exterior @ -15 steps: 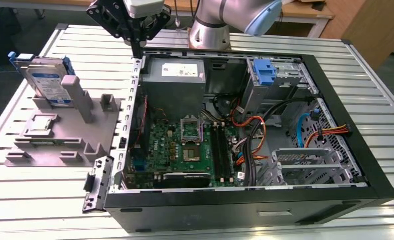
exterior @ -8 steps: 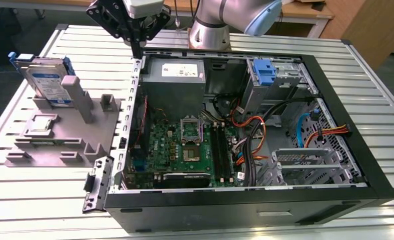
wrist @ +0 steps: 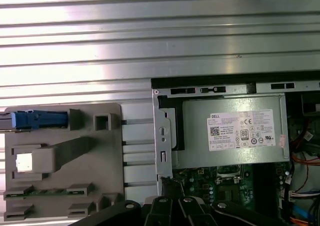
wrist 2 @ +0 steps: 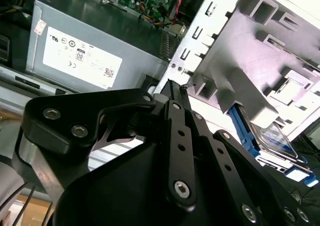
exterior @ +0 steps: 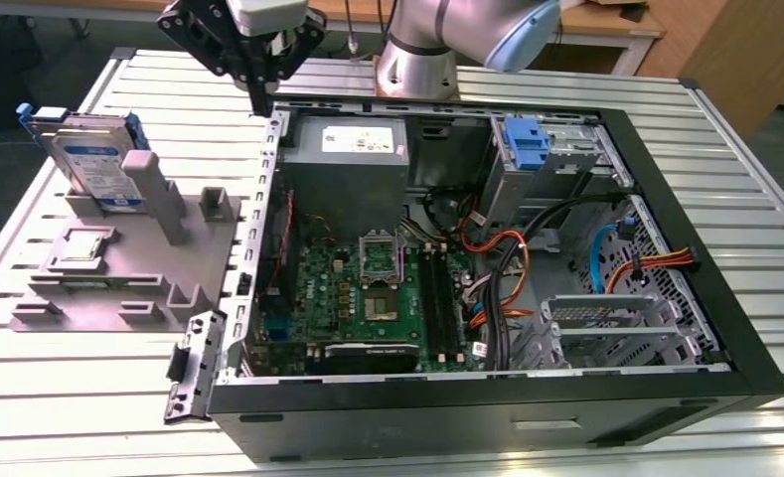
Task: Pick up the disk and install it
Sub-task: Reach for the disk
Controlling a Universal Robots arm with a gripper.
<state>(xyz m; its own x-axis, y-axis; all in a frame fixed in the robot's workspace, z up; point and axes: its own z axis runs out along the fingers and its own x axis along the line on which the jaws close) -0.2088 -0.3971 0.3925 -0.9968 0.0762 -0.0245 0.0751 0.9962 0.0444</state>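
Aluminium slats make up the table (exterior: 47,397), ribbed and bare around the work; wooden furniture (exterior: 729,50) stands beyond its far right corner.

At the exterior view's left, a grey plastic holder (exterior: 100,288) lies flat on the table. The disk (exterior: 93,164) stands upright in the holder's far slot, label facing near, with its blue frame showing along the top and sides. A grey post rises just beside it. Both wrist views catch the disk (wrist 2: 272,136) seated in the holder, well apart from the tool.

Next comes the gripper (exterior: 257,99), black, pointing down over the far left corner of the computer case (exterior: 471,412). It hangs just above the case rim. In the second wrist view the fingers (wrist 2: 175,101) lie pressed together to a single tip. They are closed with nothing between them and touch nothing. The silver arm (exterior: 458,40) rises behind it at the table's far edge.

To the right, the case lies open on its side. A grey power supply (exterior: 345,149) with a white label sits in its far left corner, nearest the gripper. A green circuit board (exterior: 365,298) sits nearer. Orange cables (exterior: 505,248) run towards the right, and a blue latch (exterior: 525,144) marks the far drive bay.
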